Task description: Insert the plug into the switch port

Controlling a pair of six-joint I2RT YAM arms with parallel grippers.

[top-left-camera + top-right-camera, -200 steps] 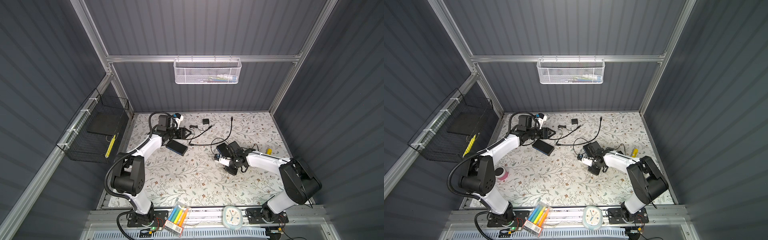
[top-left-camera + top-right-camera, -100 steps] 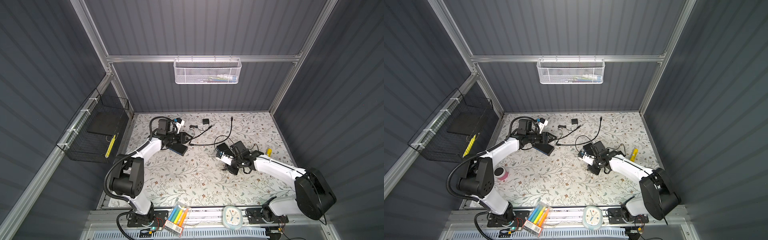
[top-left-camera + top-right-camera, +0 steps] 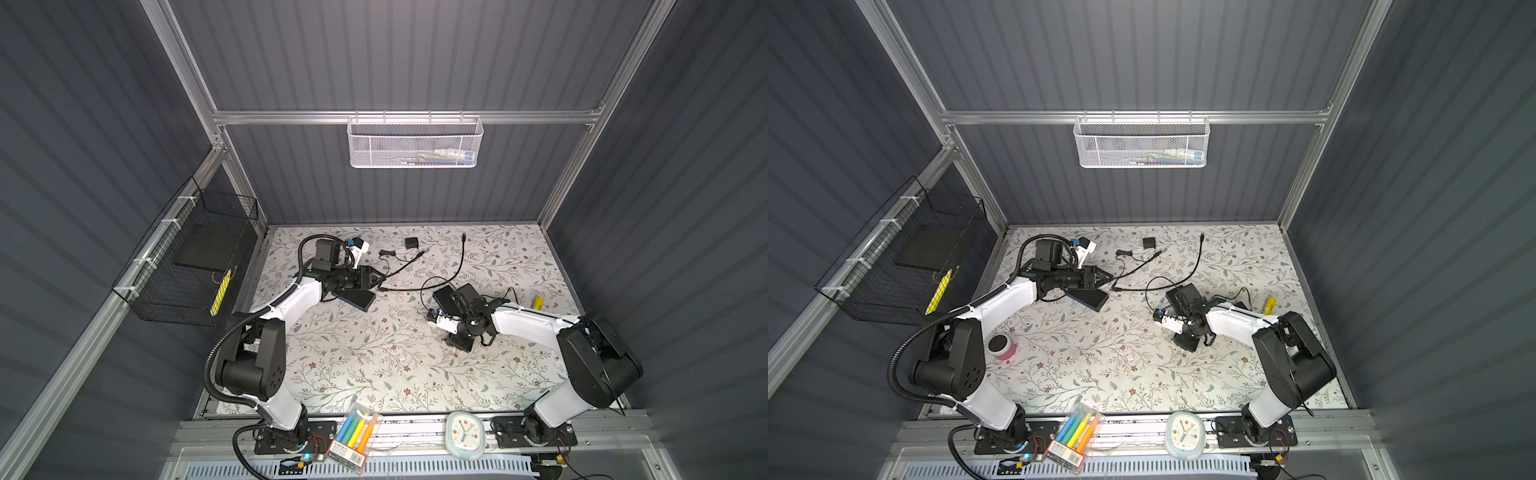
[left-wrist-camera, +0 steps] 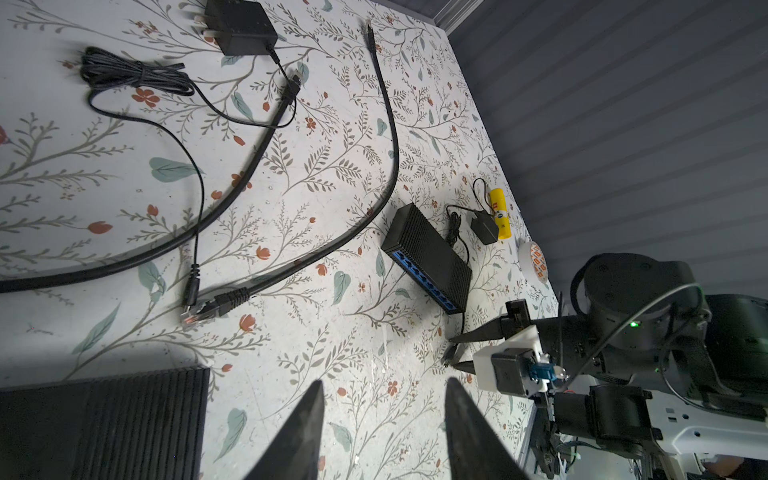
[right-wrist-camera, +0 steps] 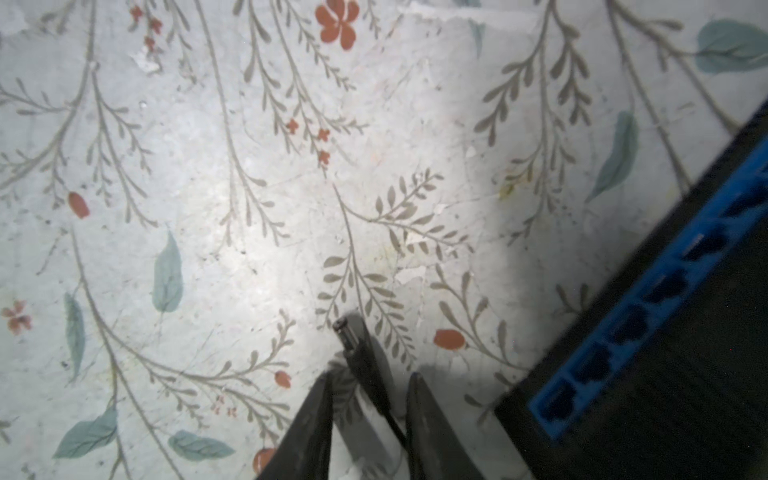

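Insertion has not begun, as far as the pictures show. The plug [image 5: 360, 353], a small black barrel on a thin cord [image 5: 392, 419], lies flat on the flowered table [image 5: 208, 208], outside the switch [image 5: 685, 374]. None of the sockets visible on the blue port face [image 5: 648, 299] has anything in it. By my reckoning everything that counts is left to do: take hold of the plug, lift it, turn it toward its socket and push it home. Which socket suits a barrel of this shape I cannot tell. The blue openings look too wide and square for it, and the other sides of the switch are hidden in the right wrist view.

The right gripper [image 5: 370, 376] stands low over the table with its jaws apart, one on each side of the plug's body. A gap shows between the plug and each jaw, so nothing is gripped. The barrel's tip reaches out ahead of the claw and slants away from the switch, which sits just beside the claw at an angle.

The left gripper [image 4: 384, 382] is also spread and empty. It hovers over bare table, well apart from the switch, with an Ethernet connector [image 4: 203, 309] lying near it and a ribbed black box [image 4: 104, 415] beside it.
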